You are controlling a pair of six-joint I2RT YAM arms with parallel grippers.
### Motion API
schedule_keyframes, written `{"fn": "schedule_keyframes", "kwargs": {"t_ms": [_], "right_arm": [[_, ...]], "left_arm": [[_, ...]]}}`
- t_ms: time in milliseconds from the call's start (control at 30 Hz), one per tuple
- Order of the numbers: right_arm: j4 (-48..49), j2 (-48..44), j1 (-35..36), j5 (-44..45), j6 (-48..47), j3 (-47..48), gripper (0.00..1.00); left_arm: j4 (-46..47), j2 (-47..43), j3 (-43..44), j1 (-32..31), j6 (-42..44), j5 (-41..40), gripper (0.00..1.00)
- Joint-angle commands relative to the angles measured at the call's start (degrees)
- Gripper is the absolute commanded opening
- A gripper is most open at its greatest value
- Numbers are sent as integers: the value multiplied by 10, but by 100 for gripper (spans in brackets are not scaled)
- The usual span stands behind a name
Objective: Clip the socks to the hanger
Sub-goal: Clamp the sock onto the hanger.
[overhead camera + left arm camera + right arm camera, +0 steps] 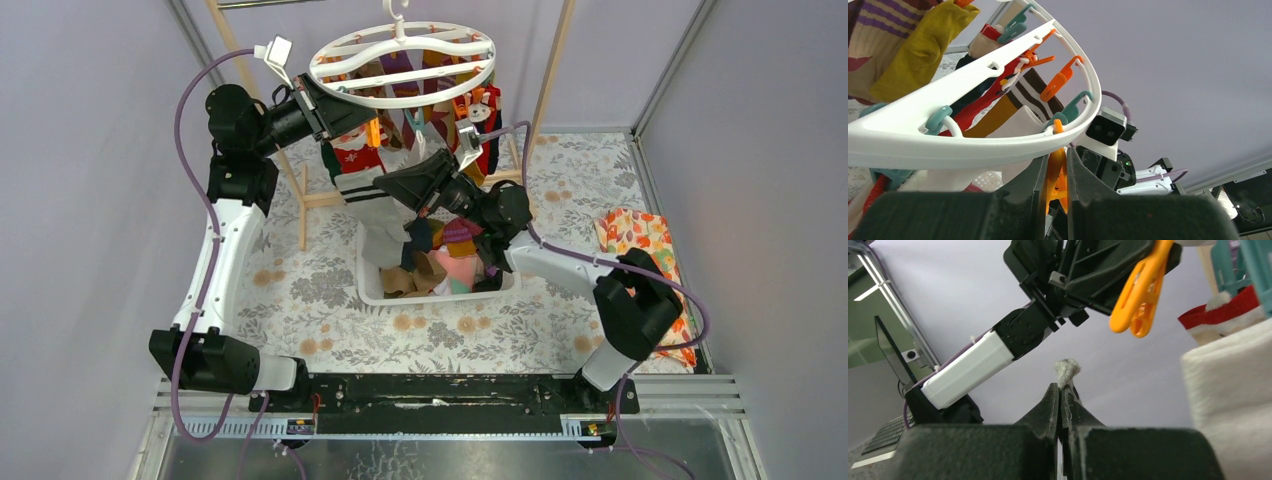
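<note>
Wrist views: left hand (1058, 159) tight on orange clip (1056, 187), right hand (1063, 392) seemingly on sock (1067, 371).

The hanger (948, 145) is white. It carries an orange clip (1055, 172) and a teal clip (1075, 105). The sock (356, 158) has a light grey colour with dark stripes. The surface (300, 290) has a grey-and-tan floral print.

Illumination is bright and diffuse, casting soft shadows on the table (300, 290); the top view is sharp, wrist views blur near parts, and the white hanger (973, 145) approaches overexposure.
</note>
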Motion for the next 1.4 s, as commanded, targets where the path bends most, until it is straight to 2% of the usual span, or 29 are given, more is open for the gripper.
{"fn": "schedule_keyframes", "kwargs": {"t_ms": [0, 233, 633, 1367], "right_arm": [[84, 29, 0, 40, 14, 54, 0], [107, 61, -9, 72, 38, 66, 0], [133, 79, -29, 96, 70, 68, 0], [158, 103, -38, 99, 110, 98, 0]], "left_arm": [[63, -20, -13, -1, -27, 54, 6], [103, -20, -27, 1, -61, 65, 6], [120, -20, -33, 3, -75, 73, 6], [135, -14, -35, 3, -84, 74, 4]]}}
